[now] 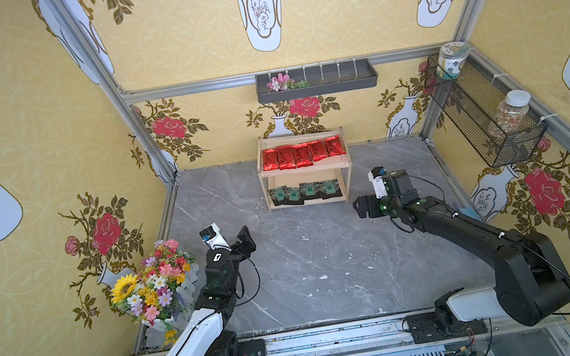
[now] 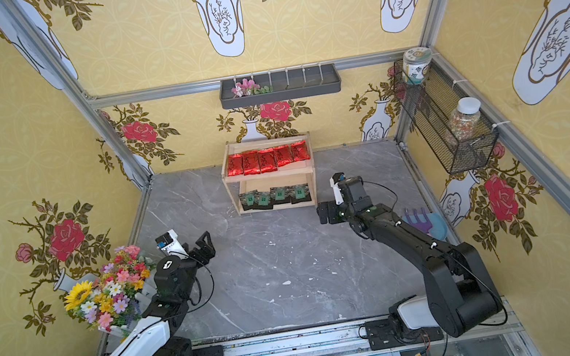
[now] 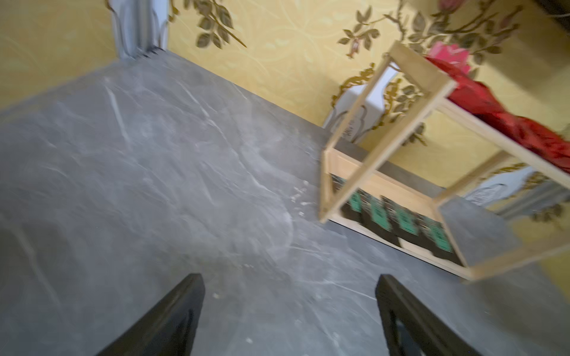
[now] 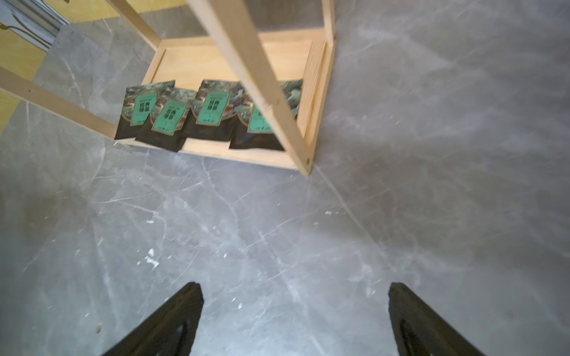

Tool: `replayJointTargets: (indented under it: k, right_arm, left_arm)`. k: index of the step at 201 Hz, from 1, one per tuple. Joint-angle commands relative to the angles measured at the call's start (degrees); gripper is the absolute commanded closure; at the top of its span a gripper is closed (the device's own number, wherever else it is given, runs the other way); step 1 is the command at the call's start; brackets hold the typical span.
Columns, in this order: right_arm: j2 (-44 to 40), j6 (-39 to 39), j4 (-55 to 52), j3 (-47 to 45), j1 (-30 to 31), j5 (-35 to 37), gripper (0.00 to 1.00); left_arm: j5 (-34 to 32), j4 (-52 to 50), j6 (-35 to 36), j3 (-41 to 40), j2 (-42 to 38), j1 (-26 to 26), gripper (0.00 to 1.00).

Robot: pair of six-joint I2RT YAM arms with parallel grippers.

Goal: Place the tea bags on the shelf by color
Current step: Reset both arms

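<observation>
The light wooden shelf [image 1: 305, 169] [image 2: 268, 175] stands at the back of the table. Several red tea bags [image 1: 303, 154] [image 2: 267, 159] lie side by side on its upper tier. Several dark tea bags with green labels [image 1: 304, 192] [image 2: 274, 196] [image 4: 209, 111] line the lower tier. My left gripper [image 1: 246, 236] [image 2: 205, 242] [image 3: 290, 286] hovers open and empty over the table, well to the front left of the shelf. My right gripper [image 1: 360, 206] [image 2: 324, 213] [image 4: 294, 292] is open and empty, just off the shelf's front right corner. In the blurred left wrist view I see a shelf post [image 3: 385, 152], green bags [image 3: 404, 220] and red bags [image 3: 493, 108].
A flower bouquet [image 1: 155, 282] sits at the table's left edge beside the left arm. A dark grey wall tray [image 1: 316, 80] hangs above the shelf. A black mesh basket [image 1: 484, 111] with two jars hangs on the right wall. Purple and blue plastic items [image 2: 424, 221] lie by the right arm.
</observation>
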Motion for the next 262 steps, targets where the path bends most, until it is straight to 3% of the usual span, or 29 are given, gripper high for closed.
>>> replayJointTargets:
  k: [1,19,27,38,54,66,84,105,128,143,165,183,262]
  right_arm:
    - [-1.66,-6.47,11.80,-7.61,-4.28,2.87,0.03]
    - [-3.50,-8.16,26.33,-17.43,-5.79,6.07,0.03]
    - [-3.52,-6.32,23.74,-16.32,-8.03,6.02,0.03]
    - [-1.51,-3.93,24.31,-15.28,-12.83,-1.36,0.03]
    - [-0.01,-0.11,29.92,-16.85,-21.55,-15.97,0.03]
    - [-1.83,-0.10,32.82,-19.91,-24.61,-20.64,0.03]
    - [-6.55,-5.18,28.14,-22.60,-20.68,-10.50,0.03]
    - [-6.86,-8.42,39.48,-28.65,-16.01,0.19,0.03]
    - [-4.26,-10.37,50.69,-32.60,-15.27,3.19,0.03]
    - [2.47,-9.28,61.73,-35.16,-16.03,3.15,0.03]
    - [5.22,-8.40,56.33,-31.45,-17.02,3.01,0.03]
    - [5.22,-8.78,55.16,-31.10,-16.69,3.46,0.03]
    - [4.88,-9.82,54.79,-30.99,-15.78,4.08,0.03]
  left_arm:
    - [3.16,8.23,9.38,2.75,5.59,2.31,0.11]
    - [4.82,9.65,15.95,2.17,10.82,2.72,0.10]
    - [4.71,12.34,14.96,0.10,12.41,3.77,0.10]
    - [8.02,23.74,12.62,-4.50,14.57,6.49,0.07]
    - [12.47,29.17,9.43,-6.65,16.20,8.68,0.09]
    - [12.86,29.77,9.44,-6.12,17.14,8.97,0.08]
    - [13.98,27.36,9.71,-3.98,18.99,9.14,0.08]
    - [14.37,27.11,10.97,-3.58,19.64,8.68,0.10]
    - [12.92,27.36,11.30,-4.14,19.15,7.36,0.09]
    - [10.20,28.05,13.37,-4.19,19.62,4.34,0.06]
    - [6.04,28.31,17.65,-2.36,23.10,-0.71,0.03]
    - [4.98,28.37,17.48,-1.51,24.26,-1.06,0.01]
    - [7.28,33.22,8.02,-8.49,16.70,8.43,0.01]
